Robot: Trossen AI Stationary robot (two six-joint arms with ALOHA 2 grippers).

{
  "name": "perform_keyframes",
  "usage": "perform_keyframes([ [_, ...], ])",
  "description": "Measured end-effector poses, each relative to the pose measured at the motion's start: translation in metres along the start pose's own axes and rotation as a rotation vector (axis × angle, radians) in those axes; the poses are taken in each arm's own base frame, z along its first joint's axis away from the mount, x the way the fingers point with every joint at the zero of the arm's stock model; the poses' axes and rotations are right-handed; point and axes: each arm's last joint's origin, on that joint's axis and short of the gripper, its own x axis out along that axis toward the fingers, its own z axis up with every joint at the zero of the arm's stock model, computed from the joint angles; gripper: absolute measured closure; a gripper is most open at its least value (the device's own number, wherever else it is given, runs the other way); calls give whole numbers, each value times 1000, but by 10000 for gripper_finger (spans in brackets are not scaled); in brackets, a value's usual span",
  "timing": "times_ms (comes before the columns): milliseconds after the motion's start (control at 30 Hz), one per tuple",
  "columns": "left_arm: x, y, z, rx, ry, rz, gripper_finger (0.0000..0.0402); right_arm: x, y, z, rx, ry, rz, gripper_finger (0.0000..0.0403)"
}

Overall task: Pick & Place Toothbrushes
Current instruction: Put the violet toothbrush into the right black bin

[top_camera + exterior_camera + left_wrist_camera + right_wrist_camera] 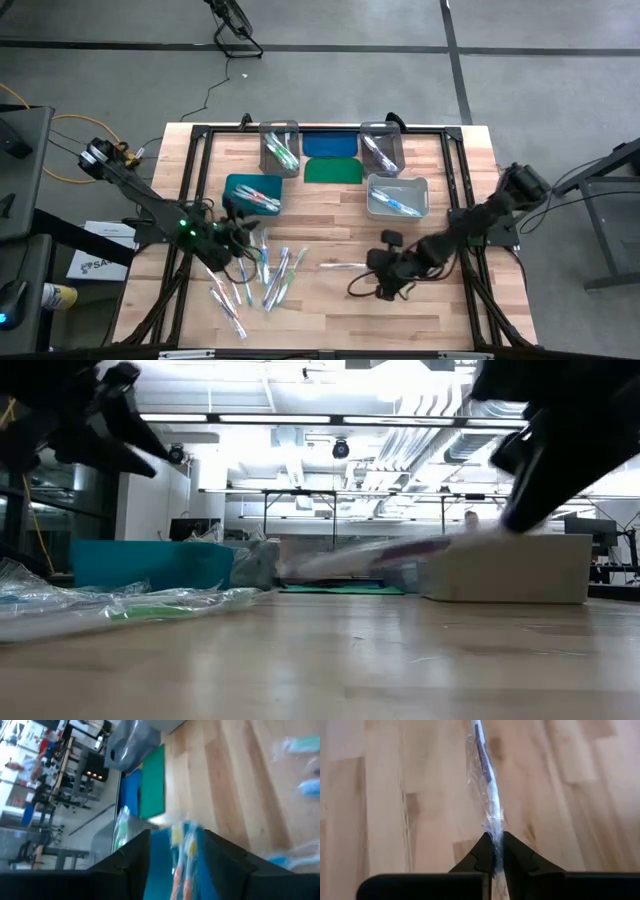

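The right tool pinches one wrapped toothbrush by its very end; the slick film could slip free. The left tool, fingers spread, hovers over the teal bin.

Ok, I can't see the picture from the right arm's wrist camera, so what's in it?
The right pincer is shut on the end of a toothbrush in a clear wrapper, which stretches away from its two dark fingers. Under it is the bare wooden table.
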Motion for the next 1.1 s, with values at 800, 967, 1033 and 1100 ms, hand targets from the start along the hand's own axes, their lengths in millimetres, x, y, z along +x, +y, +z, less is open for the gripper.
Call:
perform_keyframes([
  [800,-1,63,-78,-137,-324,70,217,-87,-126,5,441,-99,-679,388],
  [967,2,68,-81,-149,-308,95,217,-84,-175,20,505,5,-750,388],
  [1033,3,69,-82,-157,-307,92,217,-81,-194,27,513,27,-734,387],
  [1100,3,69,-82,-162,-309,88,217,-78,-212,35,522,23,-691,387],
])
